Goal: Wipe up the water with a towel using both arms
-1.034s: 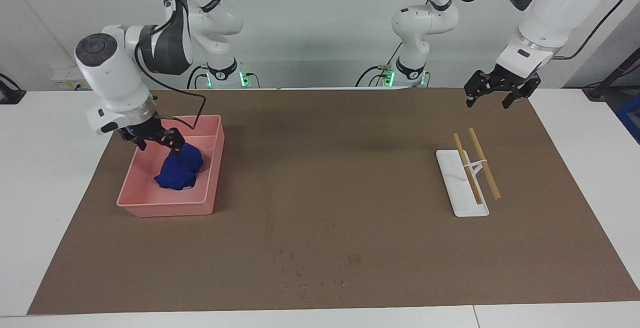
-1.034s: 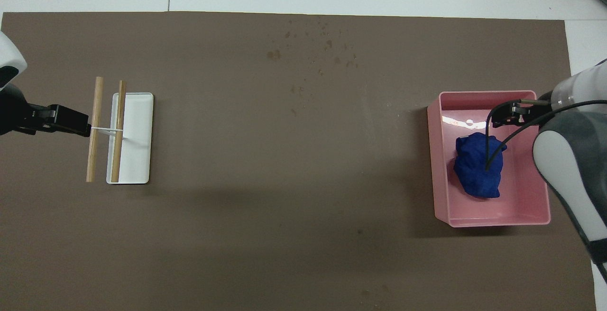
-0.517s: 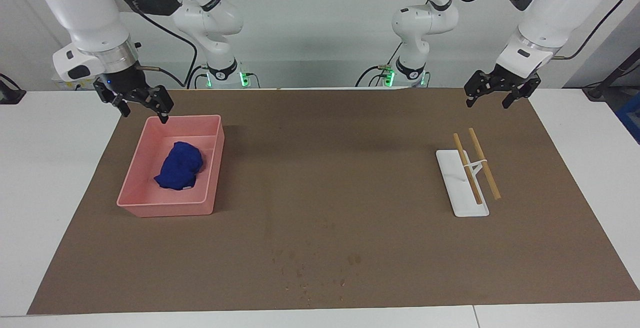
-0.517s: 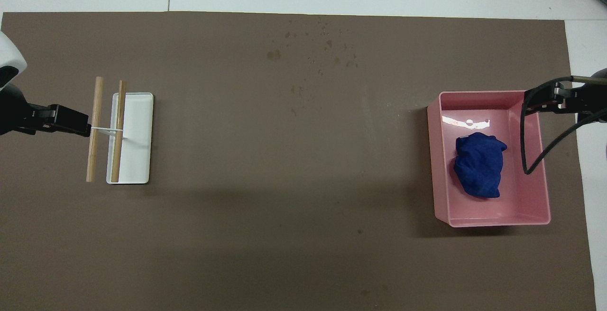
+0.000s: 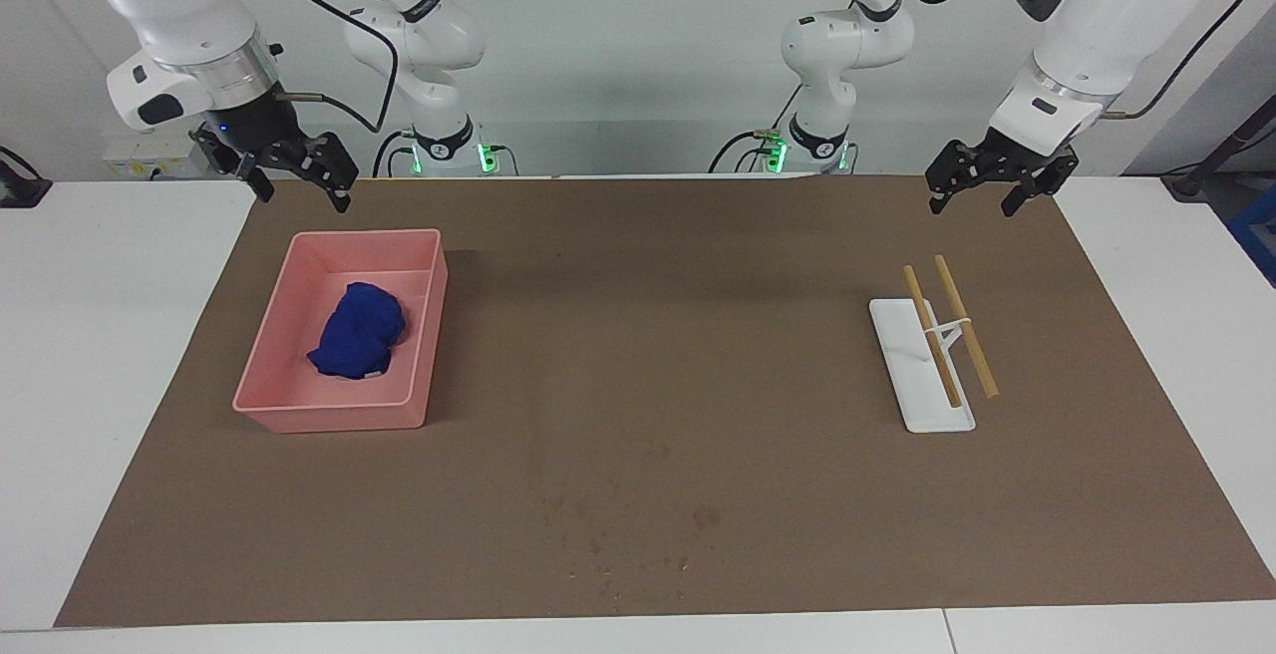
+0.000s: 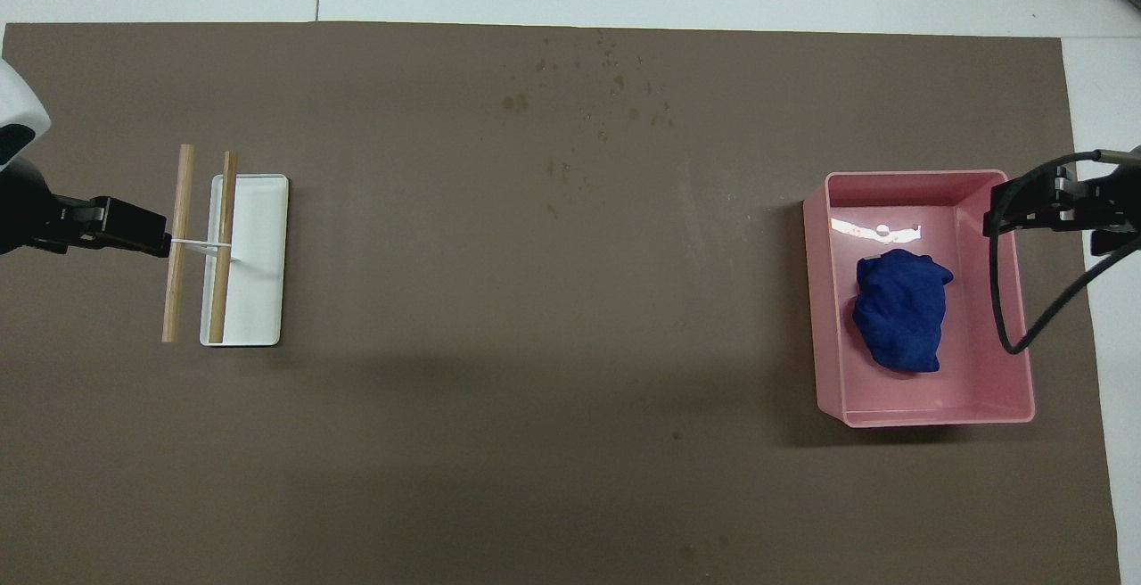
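Facing view — towel [image 5: 359,331] in tray [image 5: 334,413].

No text, label, brand, number or sign can be read anywhere in these views, not on the arms and not on the things.

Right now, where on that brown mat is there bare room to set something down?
The widest bare stretch lies between the pink tray and the white rack with its two wooden sticks. The strip farthest from the robots carries small water spots. The tray itself is partly filled by the towel. Both grippers hang raised near the robots' edge.
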